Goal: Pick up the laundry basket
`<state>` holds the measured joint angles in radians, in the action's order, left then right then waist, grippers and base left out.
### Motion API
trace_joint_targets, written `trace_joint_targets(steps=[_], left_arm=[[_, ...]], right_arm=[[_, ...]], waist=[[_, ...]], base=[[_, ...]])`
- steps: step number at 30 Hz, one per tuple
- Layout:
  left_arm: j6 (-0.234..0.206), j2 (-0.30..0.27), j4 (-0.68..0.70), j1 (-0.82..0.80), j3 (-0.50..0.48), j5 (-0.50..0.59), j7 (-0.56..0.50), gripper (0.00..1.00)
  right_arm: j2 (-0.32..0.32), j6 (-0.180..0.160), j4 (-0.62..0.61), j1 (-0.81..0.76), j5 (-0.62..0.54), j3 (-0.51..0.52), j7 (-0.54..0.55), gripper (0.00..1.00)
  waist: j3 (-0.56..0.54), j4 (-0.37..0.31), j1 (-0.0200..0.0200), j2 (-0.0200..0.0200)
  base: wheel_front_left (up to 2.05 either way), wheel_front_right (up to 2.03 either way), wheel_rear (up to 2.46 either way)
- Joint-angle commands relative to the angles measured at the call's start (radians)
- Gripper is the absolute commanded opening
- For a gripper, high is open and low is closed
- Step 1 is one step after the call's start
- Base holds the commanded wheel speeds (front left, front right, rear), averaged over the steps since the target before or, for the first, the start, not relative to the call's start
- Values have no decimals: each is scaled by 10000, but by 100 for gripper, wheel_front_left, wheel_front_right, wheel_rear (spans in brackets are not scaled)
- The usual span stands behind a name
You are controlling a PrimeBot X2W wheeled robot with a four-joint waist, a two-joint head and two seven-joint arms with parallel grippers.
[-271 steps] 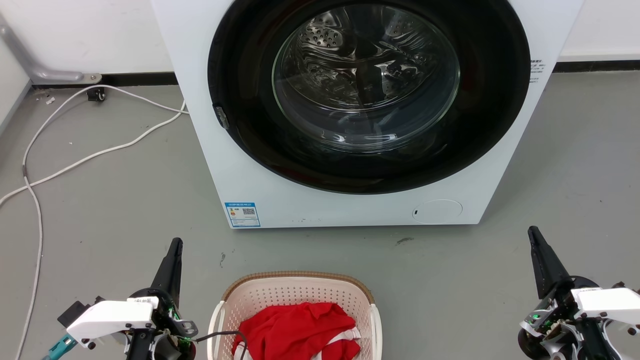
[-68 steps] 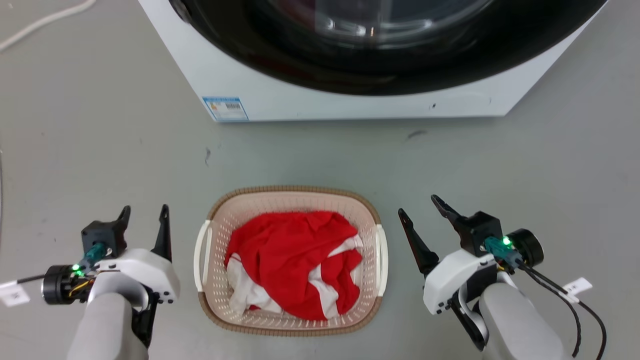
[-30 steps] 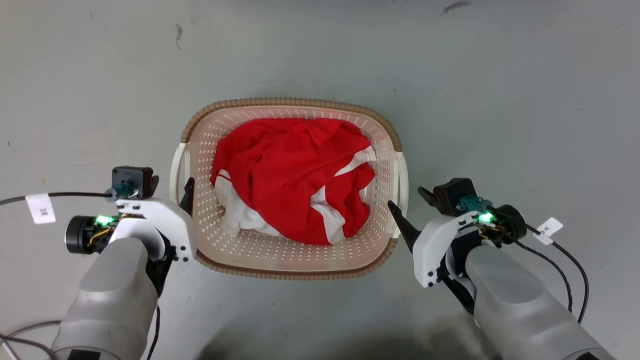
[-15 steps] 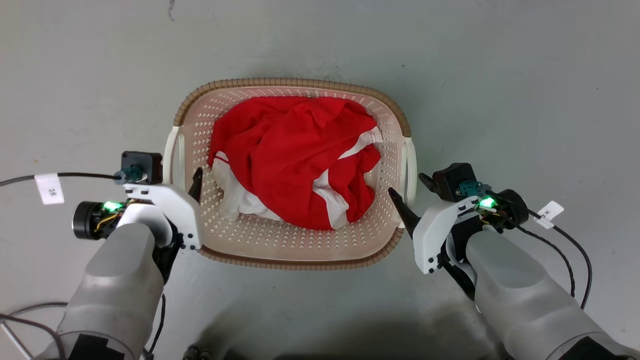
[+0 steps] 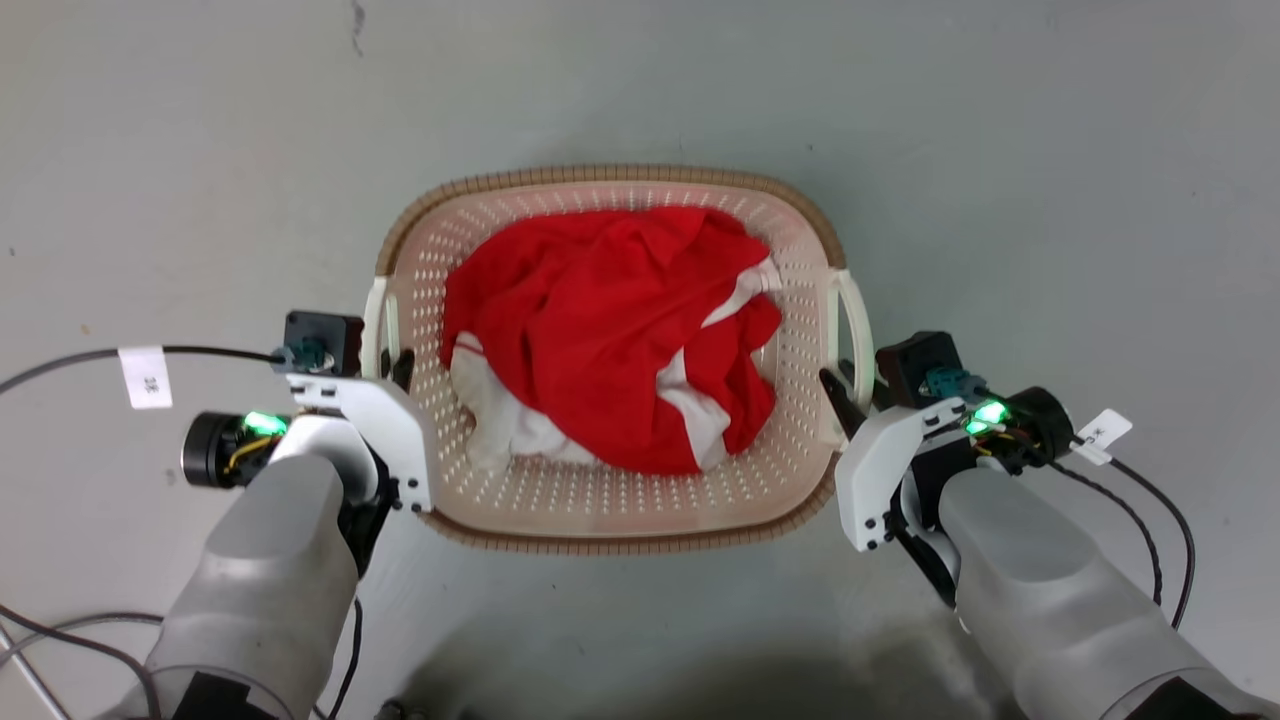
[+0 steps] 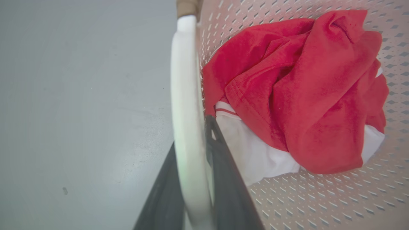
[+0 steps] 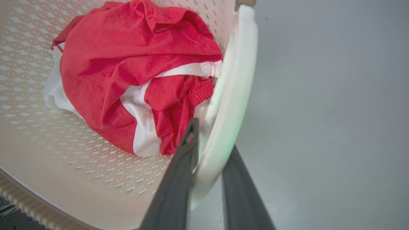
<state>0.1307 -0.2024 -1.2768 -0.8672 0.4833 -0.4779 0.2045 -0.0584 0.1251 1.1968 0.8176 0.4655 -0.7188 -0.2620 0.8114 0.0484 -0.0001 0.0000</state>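
Observation:
The laundry basket (image 5: pixel 610 176) stands on the grey floor in the middle of the head view, cream and perforated with a brown woven rim. A red and white garment (image 5: pixel 610 330) lies crumpled inside it. My left gripper (image 5: pixel 392 352) is shut on the basket's white left handle (image 6: pixel 185 105), one finger outside it and one inside the wall. My right gripper (image 5: pixel 850 385) is shut the same way on the white right handle (image 7: pixel 236 64). In each wrist view the handle runs between the two dark fingers: left gripper (image 6: pixel 191 134), right gripper (image 7: pixel 213 135).
Bare grey floor (image 5: pixel 1050 150) surrounds the basket on all sides. Dark cables (image 5: pixel 40 640) trail at the lower left, and a tagged cable (image 5: pixel 145 377) runs off from my left wrist. A small dark scuff (image 5: pixel 357 14) marks the floor at the top.
Both grippers have moved in from beside the basket and closed on its side handles. The head camera has tilted down, so the washing machine has left the picture.

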Motion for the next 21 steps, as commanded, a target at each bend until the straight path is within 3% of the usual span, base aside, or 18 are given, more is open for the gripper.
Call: trace_joint_targets(steps=[1, 21], left_arm=[[-7, 31, -22, 170, 128, -74, -93, 0], [17, 335, 474, 1672, 1736, -1461, -1524, 0]], right_arm=[[143, 108, -63, -120, 68, -178, -10, 0], [170, 116, 198, -1296, 1254, -1451, 1383, 0]], waist=[[-284, 8, 1, 0], [-3427, -525, 1, 0]], base=[[0, 0, 0], [0, 0, 0]])
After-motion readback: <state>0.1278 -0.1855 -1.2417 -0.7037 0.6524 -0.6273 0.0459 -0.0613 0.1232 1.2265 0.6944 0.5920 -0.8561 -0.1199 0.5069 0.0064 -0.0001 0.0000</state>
